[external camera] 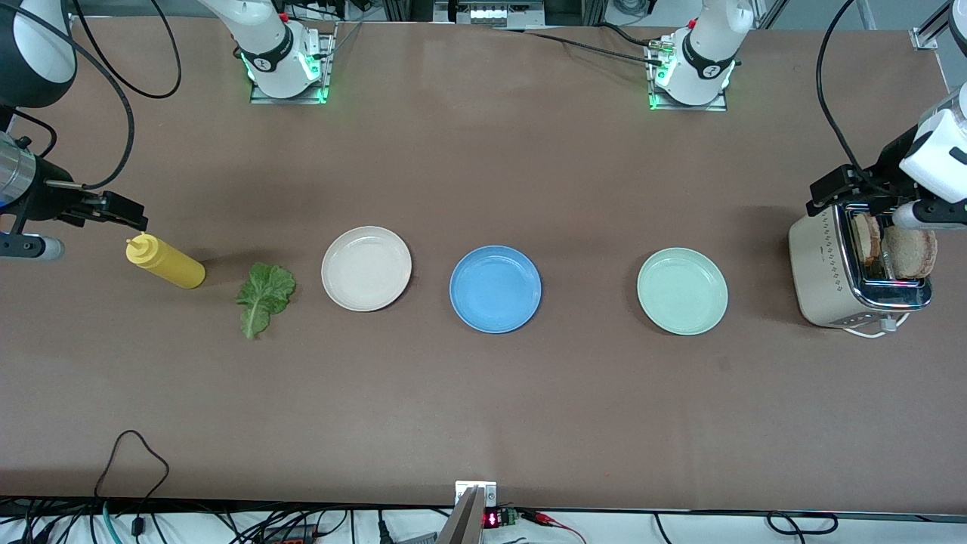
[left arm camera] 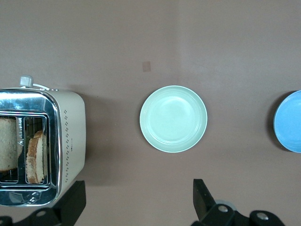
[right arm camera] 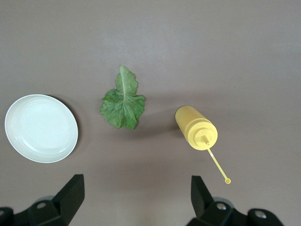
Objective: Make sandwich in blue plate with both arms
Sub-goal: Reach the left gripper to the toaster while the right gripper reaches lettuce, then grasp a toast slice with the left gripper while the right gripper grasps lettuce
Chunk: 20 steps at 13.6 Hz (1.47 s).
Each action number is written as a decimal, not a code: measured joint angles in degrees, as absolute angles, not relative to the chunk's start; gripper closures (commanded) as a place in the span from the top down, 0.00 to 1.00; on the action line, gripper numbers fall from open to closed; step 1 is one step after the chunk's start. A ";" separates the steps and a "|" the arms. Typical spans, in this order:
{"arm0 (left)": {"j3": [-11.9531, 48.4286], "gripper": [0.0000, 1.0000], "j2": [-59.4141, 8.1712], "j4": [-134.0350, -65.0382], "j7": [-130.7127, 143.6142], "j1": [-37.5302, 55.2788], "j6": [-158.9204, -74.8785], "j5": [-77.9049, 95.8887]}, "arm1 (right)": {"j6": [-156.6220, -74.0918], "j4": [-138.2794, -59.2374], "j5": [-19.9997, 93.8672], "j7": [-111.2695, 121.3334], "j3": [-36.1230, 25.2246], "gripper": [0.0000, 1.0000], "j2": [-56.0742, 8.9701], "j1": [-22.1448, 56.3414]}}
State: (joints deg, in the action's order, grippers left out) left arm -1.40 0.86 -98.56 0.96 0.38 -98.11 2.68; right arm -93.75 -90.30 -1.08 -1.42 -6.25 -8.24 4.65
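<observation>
The blue plate (external camera: 495,289) sits bare at the middle of the table; its edge shows in the left wrist view (left arm camera: 289,121). Two toasted bread slices (external camera: 910,251) stand in the slots of a cream toaster (external camera: 820,268) at the left arm's end, also in the left wrist view (left arm camera: 35,157). A green lettuce leaf (external camera: 264,296) lies flat toward the right arm's end, also in the right wrist view (right arm camera: 123,101). My left gripper (external camera: 831,198) is open and empty, up over the toaster's edge (left arm camera: 138,200). My right gripper (external camera: 121,211) is open and empty, over the table by the mustard bottle (right arm camera: 136,195).
A yellow mustard bottle (external camera: 165,261) stands upright beside the lettuce (right arm camera: 196,127). A cream-white plate (external camera: 366,268) sits between the lettuce and the blue plate. A mint-green plate (external camera: 682,291) sits between the blue plate and the toaster (left arm camera: 173,118).
</observation>
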 measured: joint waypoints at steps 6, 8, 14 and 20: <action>-2.18 1.00 -0.89 -99.36 0.67 -1.74 -98.01 -0.81 | -94.29 -90.23 -1.08 -1.41 -6.11 1.00 -8.24 4.77; -2.36 1.00 -4.17 -99.47 -2.64 -5.92 -98.16 -2.23 | -94.30 -90.06 -1.08 -1.41 -6.05 1.00 -8.24 4.83; -2.71 1.00 -14.98 -99.54 -11.85 -15.53 -100.71 -2.41 | -94.88 -90.10 -1.45 -0.99 -5.77 1.00 -10.49 6.68; -2.71 0.16 -19.85 -99.58 -13.13 -16.91 -100.45 -2.42 | -107.23 -90.37 -3.73 -1.72 -5.69 1.00 -22.06 11.86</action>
